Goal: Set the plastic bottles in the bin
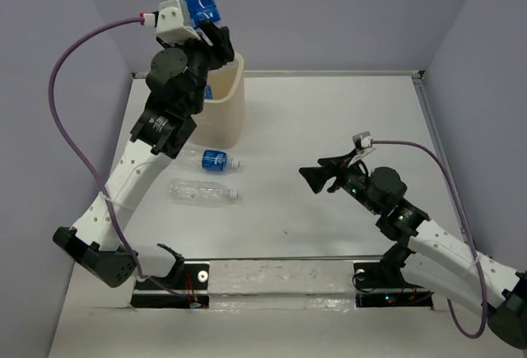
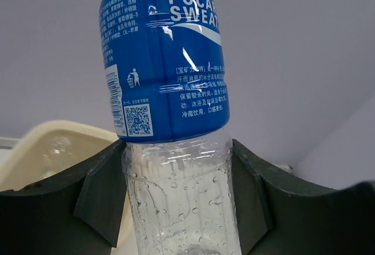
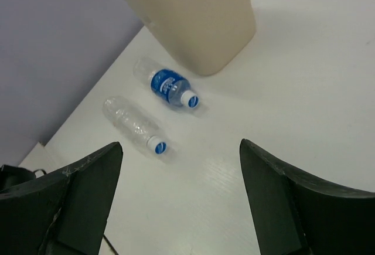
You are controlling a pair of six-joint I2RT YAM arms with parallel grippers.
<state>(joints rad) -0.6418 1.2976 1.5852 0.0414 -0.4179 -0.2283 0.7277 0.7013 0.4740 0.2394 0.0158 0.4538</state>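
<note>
My left gripper (image 1: 206,30) is shut on a blue-labelled plastic bottle (image 1: 197,0) and holds it upright, cap up, above the cream-beige bin (image 1: 227,107). In the left wrist view the bottle (image 2: 170,91) is clamped between both fingers and the bin's rim (image 2: 53,143) shows lower left. Another blue label shows inside the bin (image 1: 208,92). A blue-labelled bottle (image 1: 214,160) and an unlabelled clear bottle (image 1: 202,192) lie on the table in front of the bin; both show in the right wrist view (image 3: 169,85) (image 3: 132,125). My right gripper (image 1: 316,178) is open and empty, above the table's middle.
The white table (image 1: 329,119) has raised edges at the back and right. Purple cables (image 1: 70,127) loop from both arms. Two separate black arm mounts sit at the near edge. The bin's side (image 3: 193,20) fills the top of the right wrist view.
</note>
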